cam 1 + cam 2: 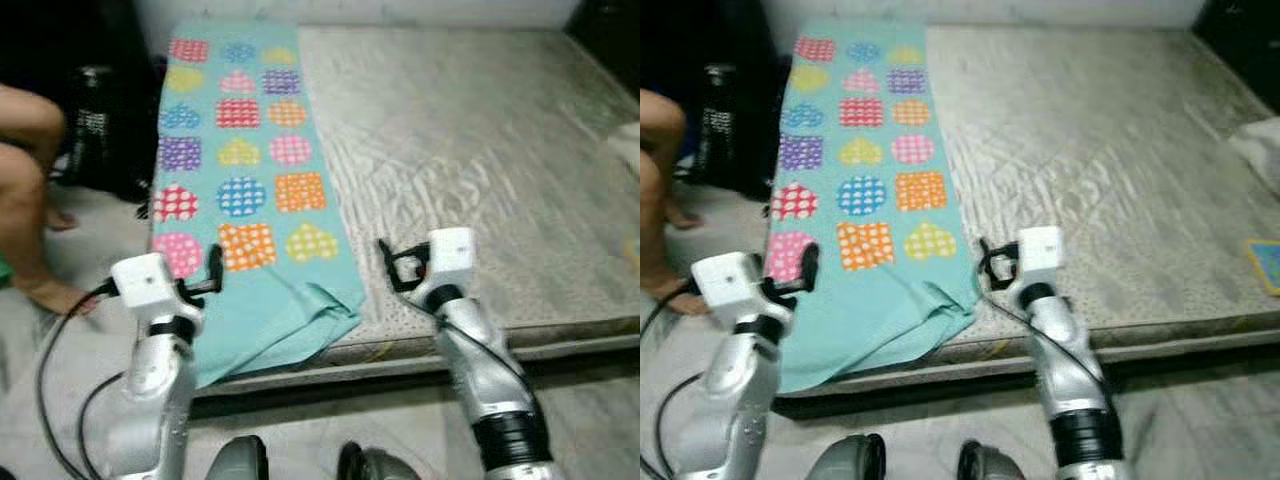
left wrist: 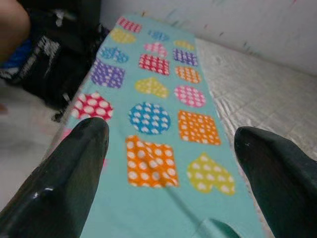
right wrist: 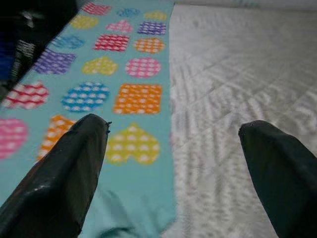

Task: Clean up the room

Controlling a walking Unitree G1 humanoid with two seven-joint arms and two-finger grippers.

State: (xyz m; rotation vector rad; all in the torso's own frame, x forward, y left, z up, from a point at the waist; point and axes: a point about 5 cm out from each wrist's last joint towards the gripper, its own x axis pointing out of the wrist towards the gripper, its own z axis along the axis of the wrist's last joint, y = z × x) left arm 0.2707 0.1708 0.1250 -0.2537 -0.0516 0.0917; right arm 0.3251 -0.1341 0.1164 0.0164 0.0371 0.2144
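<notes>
The person (image 1: 25, 190) was cut off by the left edge, showing bare legs alone. A pale cloth (image 1: 628, 145) and a blue-and-yellow item (image 1: 1267, 264) on the bed (image 1: 480, 170) ran off the right edge, too cropped to identify. The dark object (image 1: 95, 130) beside the blanket (image 1: 240, 190) was too shadowed to tell.

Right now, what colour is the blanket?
Teal blanket with colourful dotted shapes; clearest in the left eye view.

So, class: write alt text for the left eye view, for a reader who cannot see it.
A turquoise blanket patterned with polka-dot hearts, circles and squares lies along the left side of a bare grey mattress, its near corner bunched over the edge. Two silver robot arms reach toward it, the left gripper and right gripper both open. A person's bare leg stands at far left.
</notes>
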